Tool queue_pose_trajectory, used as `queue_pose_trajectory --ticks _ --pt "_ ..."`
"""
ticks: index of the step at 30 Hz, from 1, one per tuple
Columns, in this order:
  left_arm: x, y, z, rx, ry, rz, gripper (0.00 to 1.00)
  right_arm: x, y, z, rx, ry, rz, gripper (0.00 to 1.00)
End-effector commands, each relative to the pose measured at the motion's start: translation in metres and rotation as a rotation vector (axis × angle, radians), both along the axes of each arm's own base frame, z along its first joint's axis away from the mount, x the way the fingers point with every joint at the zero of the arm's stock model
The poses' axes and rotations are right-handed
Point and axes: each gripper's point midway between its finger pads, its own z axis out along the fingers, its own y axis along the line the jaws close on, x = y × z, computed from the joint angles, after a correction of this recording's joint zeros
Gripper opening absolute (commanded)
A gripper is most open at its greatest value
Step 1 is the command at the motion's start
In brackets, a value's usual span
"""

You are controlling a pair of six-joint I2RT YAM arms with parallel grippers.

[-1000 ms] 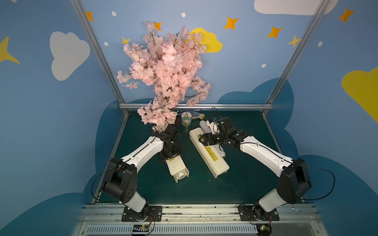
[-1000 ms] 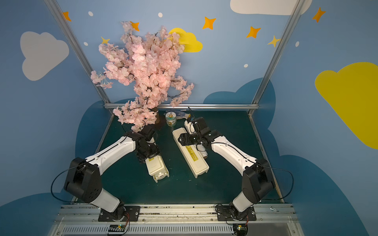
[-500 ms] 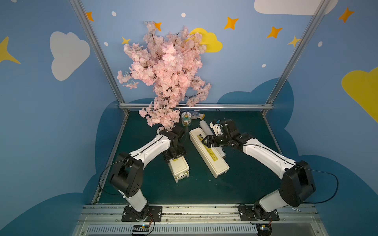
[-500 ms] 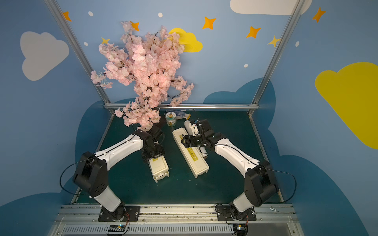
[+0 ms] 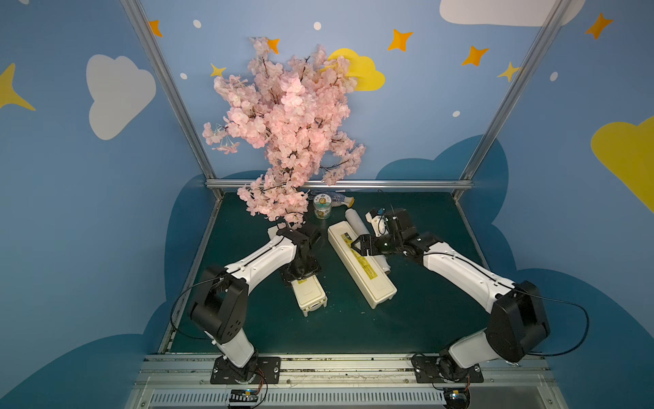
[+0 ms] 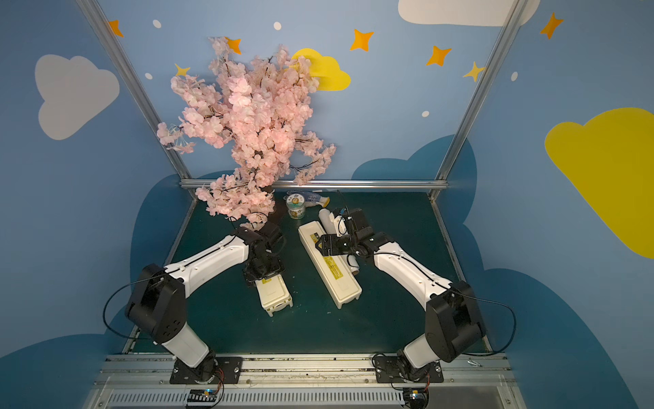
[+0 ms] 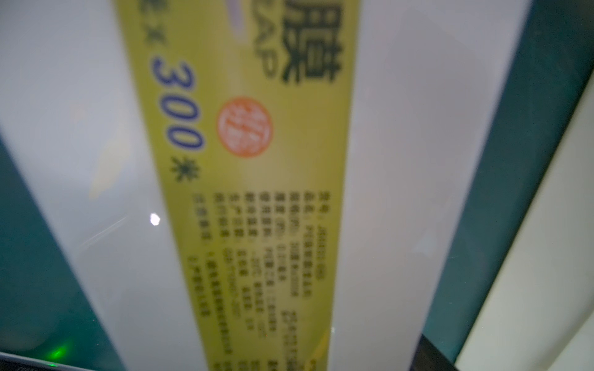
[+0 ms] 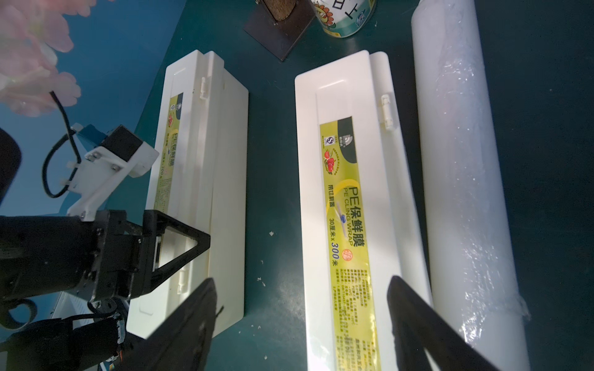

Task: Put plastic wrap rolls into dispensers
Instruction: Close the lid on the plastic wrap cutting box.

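Left pincer (image 5: pixel 300 271) has slid down-frame along the left box (image 5: pixel 311 297), lower centre in a top view. Its jaws are spread wide over the lid (image 7: pixel 418 160), gripping it. Right pincer (image 5: pixel 361 246) has barely shifted, spread open astride the right box (image 5: pixel 371 279). Both boxes look shut, so opening comes first, I'd say. Only 1 roll (image 8: pixel 463 192) shows, just beside that box: a smooth cylinder of crinkly whitish film. The boxes are glossy cream plastic.

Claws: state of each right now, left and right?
Left claw: closed on the lid of the left dispenser, held wide by it.
Right claw: open, empty, above the right dispenser.
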Motion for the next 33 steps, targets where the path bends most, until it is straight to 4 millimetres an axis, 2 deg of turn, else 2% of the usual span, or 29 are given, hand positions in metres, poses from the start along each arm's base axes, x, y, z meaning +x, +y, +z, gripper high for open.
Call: queue_pose_trajectory --ticks 1,8,24,33 --pt "-0.008 0.0 -0.002 0.0 0.019 0.018 0.76 -0.003 -0.003 0.01 0.023 -0.022 0.002 0.83" --pt "-0.012 -0.007 -0.011 0.001 0.05 0.019 0.76 -0.004 -0.004 0.008 0.022 -0.023 -0.007 0.82" --pt "-0.029 -0.004 -0.021 0.009 0.065 0.071 0.76 -0.003 -0.007 0.003 0.025 -0.018 -0.026 0.83" --pt "-0.016 0.007 -0.015 0.106 0.037 0.045 0.76 -0.005 -0.008 0.002 0.023 -0.017 -0.028 0.83"
